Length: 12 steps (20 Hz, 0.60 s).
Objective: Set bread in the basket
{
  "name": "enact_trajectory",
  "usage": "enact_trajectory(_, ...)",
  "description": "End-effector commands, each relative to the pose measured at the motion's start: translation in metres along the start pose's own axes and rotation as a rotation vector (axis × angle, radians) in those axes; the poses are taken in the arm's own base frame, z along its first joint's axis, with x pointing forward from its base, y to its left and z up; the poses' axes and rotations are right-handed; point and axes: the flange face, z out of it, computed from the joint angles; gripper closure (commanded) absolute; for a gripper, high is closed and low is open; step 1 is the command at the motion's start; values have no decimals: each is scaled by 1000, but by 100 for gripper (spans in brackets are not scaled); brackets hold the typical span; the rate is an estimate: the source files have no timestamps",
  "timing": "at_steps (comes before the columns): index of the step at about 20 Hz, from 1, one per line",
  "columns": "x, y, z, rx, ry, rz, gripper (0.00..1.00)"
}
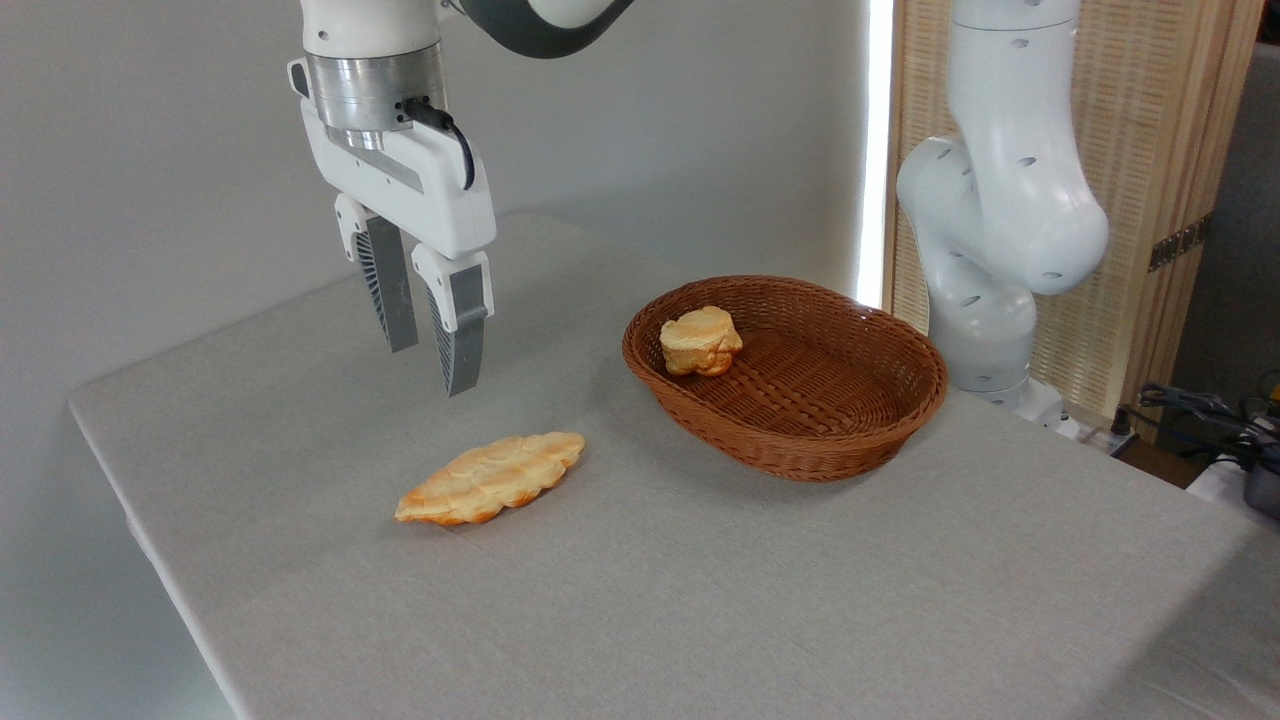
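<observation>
One bread point(490, 478) lies flat on the surface point(700, 600), left of the basket point(800, 455), well apart. My gripper point(432, 368) hangs above it, fingers point(465, 345) parted, empty, ready to descend. Roll point(700, 340) already sits in the basket's far-left end.

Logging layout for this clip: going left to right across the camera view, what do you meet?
Gripper, hanging open above the table → leaf-shaped bread lying on the cloth → small pale roll → wicker basket holding that roll → arm base.
</observation>
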Motion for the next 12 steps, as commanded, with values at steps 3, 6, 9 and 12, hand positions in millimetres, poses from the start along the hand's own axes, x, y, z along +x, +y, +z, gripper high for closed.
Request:
enact_trajectory(3,1,-3,-4,17,9,19,0)
enact_trajectory(6,-2,-2,-2,10,-2,18,0)
enact_trajectory(9,-13,-13,18,-2,-26,-8,0)
enact_trajectory(12,-23,-26,40,-12,-52,-35,0)
